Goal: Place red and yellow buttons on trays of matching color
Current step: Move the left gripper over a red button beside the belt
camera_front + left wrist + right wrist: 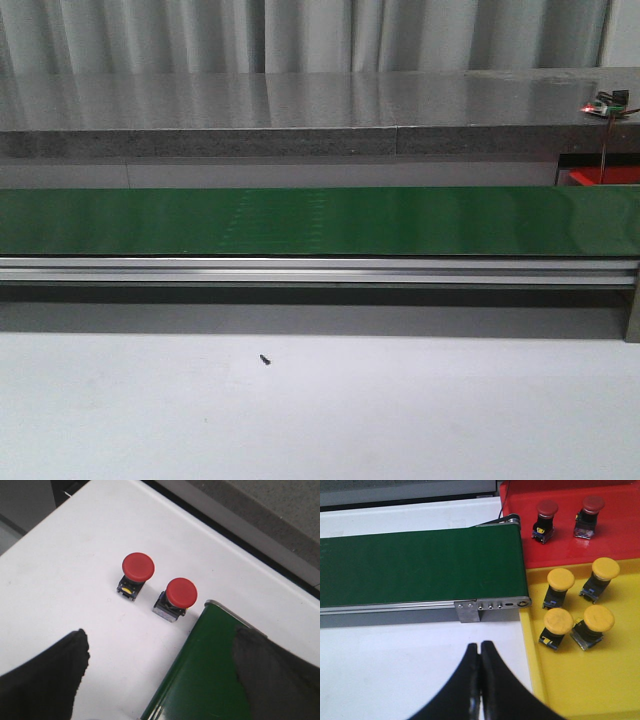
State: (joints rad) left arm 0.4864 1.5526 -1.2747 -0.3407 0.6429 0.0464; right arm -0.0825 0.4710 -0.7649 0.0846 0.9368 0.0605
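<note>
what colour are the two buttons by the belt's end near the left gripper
Both buttons are red, clearest in the left wrist view.

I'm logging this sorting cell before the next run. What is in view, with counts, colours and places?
Conveyor belt: one, dark green, running across the table.
Red buttons on table: two, beside the belt's end, left wrist view.
Red tray: one, past the belt's other end.
Red buttons on red tray: two.
Yellow tray: one, next to the red tray.
Yellow buttons: four, on the yellow tray.
Small dark speck: one, on the table.
Left hand: black, open.
Right hand: black, shut, empty.
</note>
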